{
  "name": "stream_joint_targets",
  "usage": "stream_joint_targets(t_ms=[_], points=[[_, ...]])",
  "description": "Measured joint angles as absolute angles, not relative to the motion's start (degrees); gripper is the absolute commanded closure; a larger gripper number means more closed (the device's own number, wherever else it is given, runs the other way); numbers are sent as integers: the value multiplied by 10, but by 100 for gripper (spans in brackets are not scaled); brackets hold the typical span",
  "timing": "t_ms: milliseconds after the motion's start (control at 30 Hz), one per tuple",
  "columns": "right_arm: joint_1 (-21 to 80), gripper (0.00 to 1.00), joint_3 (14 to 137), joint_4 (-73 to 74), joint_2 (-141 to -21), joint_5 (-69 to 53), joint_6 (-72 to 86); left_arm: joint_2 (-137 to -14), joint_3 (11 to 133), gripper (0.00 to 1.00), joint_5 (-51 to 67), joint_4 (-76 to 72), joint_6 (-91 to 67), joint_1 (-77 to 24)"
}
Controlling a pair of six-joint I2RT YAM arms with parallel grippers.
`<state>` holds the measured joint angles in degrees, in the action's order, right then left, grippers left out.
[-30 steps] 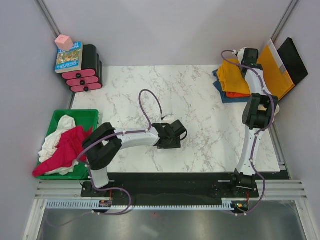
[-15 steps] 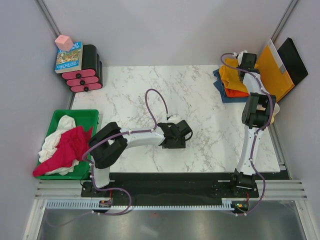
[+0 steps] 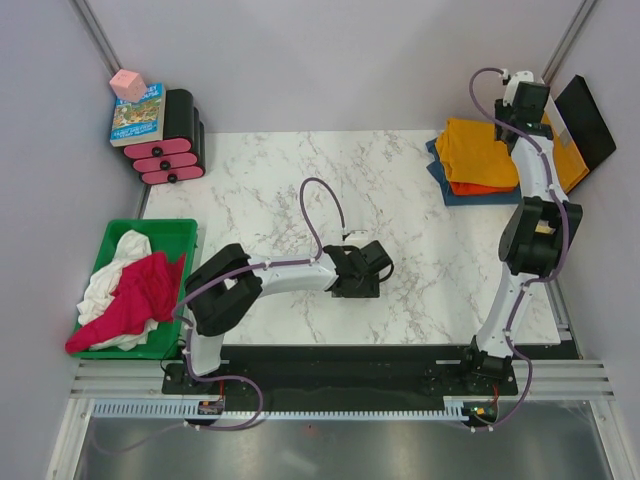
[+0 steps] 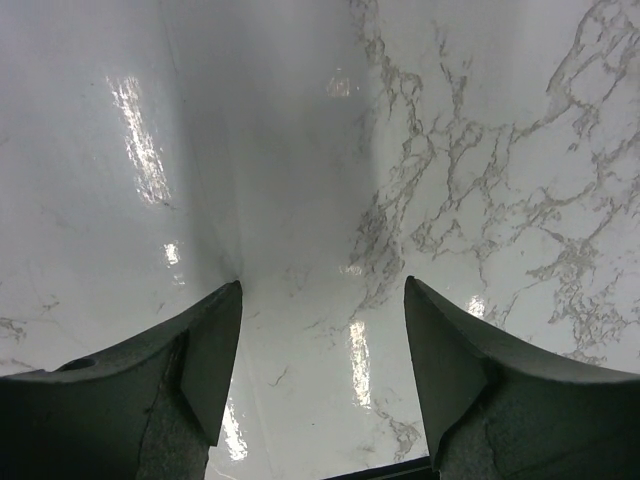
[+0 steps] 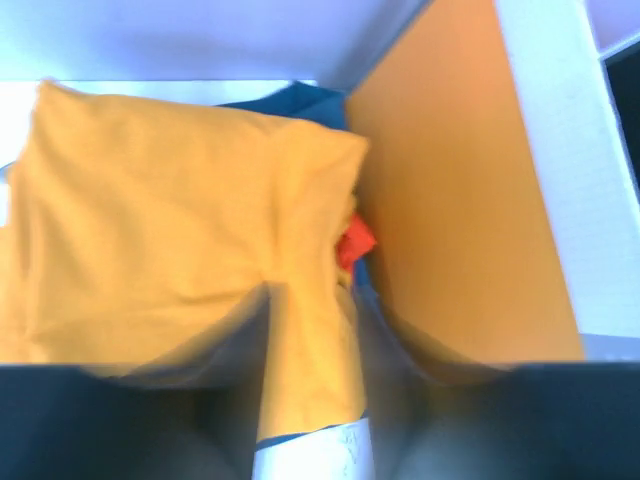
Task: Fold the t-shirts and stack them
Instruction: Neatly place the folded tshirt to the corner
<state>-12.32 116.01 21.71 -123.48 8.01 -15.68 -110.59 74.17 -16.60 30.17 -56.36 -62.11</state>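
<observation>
Three folded t-shirts are stacked at the back right of the marble table: mustard-yellow on top, red-orange under it, dark blue at the bottom. My right gripper hovers over the back right of the stack. In the right wrist view its blurred jaws stand apart, open, with the yellow shirt lying below and nothing gripped. The magenta shirt and the white shirt lie crumpled in the green bin. My left gripper is open over bare marble.
An orange-yellow paper folder and a black board lean on the right wall beside the stack. Pink-and-black drawers, a book and a pink cube stand at the back left.
My right gripper has opened and lifted off the yellow shirt, which now lies flat on the stack. My left gripper has drifted slightly to the right.
</observation>
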Motion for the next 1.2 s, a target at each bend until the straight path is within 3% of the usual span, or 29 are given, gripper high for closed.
stream_joint_targets(t_ms=[167, 533, 800, 1200], points=[[-127, 100, 1151, 220, -1245, 22, -98, -1108, 745, 29, -164, 302, -564, -623], [-144, 100, 1260, 281, -1423, 13, -43, -1108, 743, 29, -164, 297, -571, -632], [-143, 100, 1158, 233, -1351, -3, -52, -1113, 749, 29, -163, 299, -572, -636], [-98, 100, 1147, 222, -1273, -47, -54, -1137, 783, 29, -161, 298, -572, -651]])
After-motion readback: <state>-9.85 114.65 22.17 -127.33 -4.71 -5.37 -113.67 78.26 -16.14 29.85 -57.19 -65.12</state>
